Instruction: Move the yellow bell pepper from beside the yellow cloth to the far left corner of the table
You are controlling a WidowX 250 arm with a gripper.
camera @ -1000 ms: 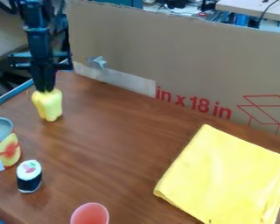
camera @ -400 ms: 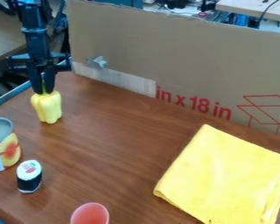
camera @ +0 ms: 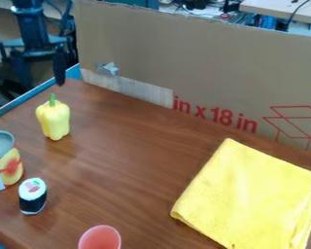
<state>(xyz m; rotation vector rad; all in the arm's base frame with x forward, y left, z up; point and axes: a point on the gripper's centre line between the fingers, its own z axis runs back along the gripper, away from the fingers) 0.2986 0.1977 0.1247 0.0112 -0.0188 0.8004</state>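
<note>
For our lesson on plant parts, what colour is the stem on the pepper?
The stem is green, seen in the camera view.

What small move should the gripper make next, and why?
Probably a short lift, fingers kept apart: the gripper is open above the yellow pepper, not touching it, and the pepper stands upright unaided on the table.

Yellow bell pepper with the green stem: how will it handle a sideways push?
The yellow bell pepper may tip if pushed high, since it stands upright, taller than wide. Once over, its rounded sides could roll, probably unevenly given the lobes.
</note>
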